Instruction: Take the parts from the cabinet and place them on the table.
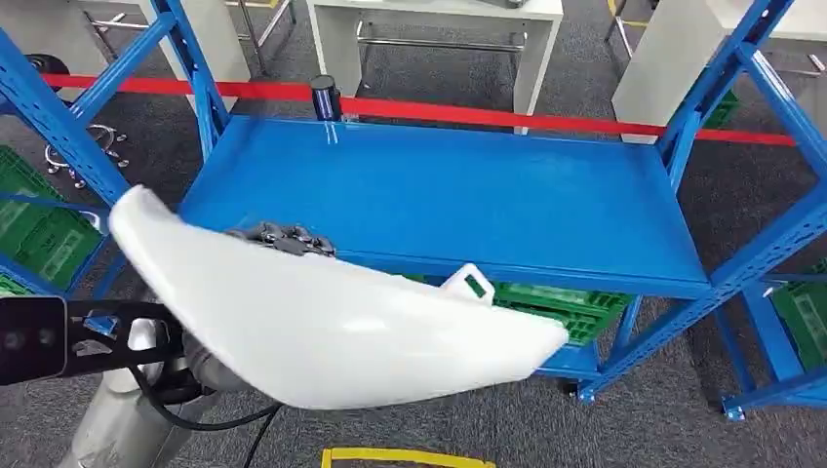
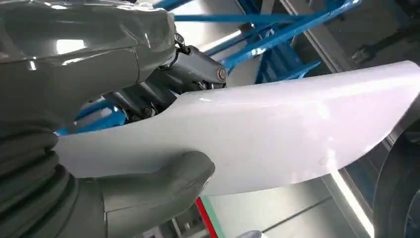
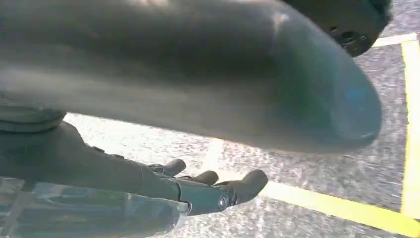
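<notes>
A large white curved shell part (image 1: 332,322) hangs in front of the blue cabinet shelf (image 1: 439,195), tilted down to the right, with a small tab on its upper edge. My left hand (image 1: 283,239) grips it near its left end: in the left wrist view the dark fingers (image 2: 163,89) lie over the part (image 2: 297,129) and the grey thumb (image 2: 168,178) presses from the other side. My right hand (image 3: 208,186) hangs over the grey floor, fingers apart and lightly bent, holding nothing.
The shelf surface is bare blue metal between slanted blue uprights (image 1: 722,78). Green crates (image 1: 556,307) sit on the lower level, and another green crate (image 1: 39,234) at the left. A red barrier strip (image 1: 546,117) and white tables (image 1: 439,29) lie behind. Yellow floor lines (image 3: 346,208) run below.
</notes>
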### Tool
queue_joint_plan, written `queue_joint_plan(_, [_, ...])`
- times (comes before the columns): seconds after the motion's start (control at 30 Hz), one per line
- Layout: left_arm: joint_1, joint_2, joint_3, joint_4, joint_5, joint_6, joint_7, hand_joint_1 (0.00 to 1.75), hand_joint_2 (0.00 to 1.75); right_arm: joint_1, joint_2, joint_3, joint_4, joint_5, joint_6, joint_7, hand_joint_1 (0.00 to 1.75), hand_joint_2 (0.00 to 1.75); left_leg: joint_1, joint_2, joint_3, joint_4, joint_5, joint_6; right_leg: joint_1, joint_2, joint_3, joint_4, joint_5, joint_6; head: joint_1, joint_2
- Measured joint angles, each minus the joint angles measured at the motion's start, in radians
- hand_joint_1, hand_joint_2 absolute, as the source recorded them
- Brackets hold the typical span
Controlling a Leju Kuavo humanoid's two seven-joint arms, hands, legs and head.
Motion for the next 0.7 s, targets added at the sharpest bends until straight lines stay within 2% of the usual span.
queue_joint_plan(0.03, [0.0,0.0,-0.004,0.002,0.0,0.0,0.0,1.64,1.75,0.0,0.003,-0.001,-0.006,0.004,-0.004,0.0,0.0,0.0,-0.001,0.001,-0.017,0.001,0.012,-0.001,0.0,0.0,0.005,0.032,0.009,0.011,-0.001,0.0])
queue_joint_plan(0.07, [0.0,0.0,-0.008,0.003,0.0,-0.001,0.0,1.64,1.75,0.0,0.008,-0.001,-0.011,0.009,-0.015,0.0,0.0,0.0,-0.001,0.002,-0.037,0.004,0.025,-0.003,0.0,0.0,0.035,0.016,0.042,0.027,-0.001,0.0])
queue_joint_plan(0.1, [-0.001,0.0,-0.01,0.003,0.0,-0.002,0.0,1.64,1.75,0.0,0.012,-0.002,-0.016,0.014,-0.021,0.002,0.0,0.0,0.0,0.003,-0.053,0.009,0.034,-0.006,0.0,0.0,0.078,-0.034,0.073,0.038,0.0,0.0])
queue_joint_plan(0.13, [-0.003,0.0,-0.012,0.003,0.0,-0.006,0.0,1.64,1.75,0.0,0.017,-0.002,-0.024,0.023,-0.023,0.011,0.0,0.0,0.001,0.003,-0.071,0.019,0.043,-0.01,-0.001,-0.001,0.147,-0.128,0.094,0.042,0.0,0.0])
queue_joint_plan(0.17, [-0.006,-0.001,-0.014,0.003,0.0,-0.01,0.0,1.64,1.75,-0.002,0.022,-0.002,-0.031,0.027,-0.023,0.018,0.0,0.0,0.0,0.003,-0.082,0.032,0.048,-0.015,-0.003,-0.001,0.216,-0.225,0.071,0.034,0.0,0.0])
queue_joint_plan(0.2, [-0.009,-0.002,-0.016,0.002,0.0,-0.011,0.0,1.64,1.75,-0.003,0.025,-0.002,-0.037,0.031,-0.023,0.021,0.0,0.0,-0.004,0.002,-0.095,0.044,0.051,-0.02,0.005,0.001,0.263,-0.306,0.03,0.018,0.001,0.0])
queue_joint_plan(0.23, [-0.009,-0.004,-0.021,0.002,0.001,-0.011,0.0,1.64,1.75,-0.002,0.029,-0.003,-0.041,0.031,-0.023,0.023,0.0,0.0,-0.004,0.004,-0.093,0.042,0.058,-0.026,0.006,0.003,0.249,-0.29,0.036,0.011,-0.005,0.0])
queue_joint_plan(0.3, [-0.015,-0.004,-0.026,0.003,0.002,-0.012,-0.001,1.64,1.75,0.0,0.039,-0.006,-0.049,0.041,-0.016,0.031,0.0,0.0,0.0,0.005,-0.094,0.044,0.072,-0.037,0.011,0.004,0.24,-0.289,0.043,-0.003,-0.004,0.0])
queue_joint_plan(0.33, [-0.016,-0.003,-0.029,0.004,0.003,-0.012,-0.001,1.64,1.75,0.005,0.049,-0.011,-0.057,0.053,0.001,0.042,0.0,0.0,0.001,0.004,-0.101,0.046,0.08,-0.041,-0.002,0.001,0.229,-0.292,0.057,-0.012,-0.002,0.0])
queue_joint_plan(0.37, [-0.017,-0.002,-0.033,0.004,0.005,-0.011,-0.002,1.64,1.75,0.004,0.053,-0.014,-0.072,0.067,0.02,0.052,0.0,0.0,0.003,-0.001,-0.113,0.058,0.046,-0.049,-0.001,-0.002,0.217,-0.291,0.068,-0.02,-0.003,0.0])
queue_joint_plan(0.4, [-0.021,-0.002,-0.037,0.005,0.006,-0.01,-0.002,1.64,1.75,0.007,0.061,-0.016,-0.088,0.086,0.041,0.059,0.0,0.0,0.007,-0.002,-0.125,0.1,-0.02,-0.057,-0.001,-0.003,0.206,-0.291,0.08,-0.026,-0.007,0.0])
queue_joint_plan(0.43, [-0.023,-0.001,-0.039,0.006,0.01,-0.009,-0.005,1.64,1.75,0.012,0.066,-0.016,-0.109,0.108,0.06,0.062,0.0,0.0,0.012,-0.002,-0.141,0.171,-0.09,-0.065,-0.001,-0.004,0.194,-0.29,0.093,-0.026,-0.007,0.0])
queue_joint_plan(0.47, [-0.023,-0.001,-0.042,0.008,0.012,-0.008,-0.008,1.64,1.75,0.017,0.078,-0.016,-0.127,0.124,0.071,0.062,0.0,0.0,0.016,-0.001,-0.158,0.256,-0.143,-0.071,0.001,-0.005,0.179,-0.289,0.106,-0.026,-0.007,0.0])
queue_joint_plan(0.5, [-0.023,0.0,-0.045,0.01,0.014,-0.008,-0.01,1.64,1.75,0.023,0.083,-0.017,-0.148,0.135,0.074,0.061,0.0,0.0,0.019,-0.001,-0.168,0.33,-0.168,-0.074,0.001,-0.005,0.164,-0.288,0.119,-0.025,-0.007,0.0])
queue_joint_plan(0.53, [-0.023,0.001,-0.048,0.013,0.015,-0.008,-0.01,1.64,1.75,0.027,0.09,-0.018,-0.161,0.141,0.075,0.061,0.0,0.0,0.02,-0.001,-0.162,0.368,-0.16,-0.075,0.001,-0.005,0.149,-0.287,0.13,-0.022,-0.008,0.0])
queue_joint_plan(0.57, [-0.023,0.002,-0.05,0.014,0.015,-0.008,-0.011,1.64,1.75,0.029,0.094,-0.019,-0.173,0.145,0.075,0.061,0.0,0.0,0.021,-0.001,-0.137,0.358,-0.134,-0.074,0.001,-0.004,0.135,-0.287,0.14,-0.021,-0.008,0.0])
queue_joint_plan(0.6, [-0.023,0.002,-0.052,0.016,0.016,-0.008,-0.011,1.64,1.75,0.03,0.1,-0.019,-0.184,0.147,0.075,0.061,0.0,0.0,0.021,-0.002,-0.089,0.303,-0.097,-0.071,0.002,-0.004,0.122,-0.286,0.15,-0.019,-0.008,0.0])
queue_joint_plan(0.63, [-0.025,0.002,-0.053,0.016,0.016,-0.008,-0.011,1.64,1.75,0.032,0.103,-0.02,-0.193,0.147,0.075,0.061,0.0,0.0,0.021,-0.003,-0.02,0.212,-0.07,-0.064,0.003,-0.002,0.112,-0.286,0.16,-0.017,-0.008,0.0])
queue_joint_plan(0.67, [-0.029,0.002,-0.054,0.016,0.017,-0.008,-0.011,1.64,1.75,0.032,0.107,-0.02,-0.2,0.148,0.076,0.061,0.0,0.0,0.018,-0.006,0.055,0.11,-0.072,-0.056,0.004,0.0,0.107,-0.286,0.17,-0.014,-0.008,0.0])
queue_joint_plan(0.7, [-0.035,0.002,-0.055,0.016,0.018,-0.008,-0.011,1.64,1.75,0.033,0.113,-0.02,-0.207,0.148,0.076,0.061,0.0,0.0,0.015,-0.006,0.109,0.025,-0.117,-0.048,0.009,0.001,0.101,-0.286,0.179,-0.006,-0.006,0.0])
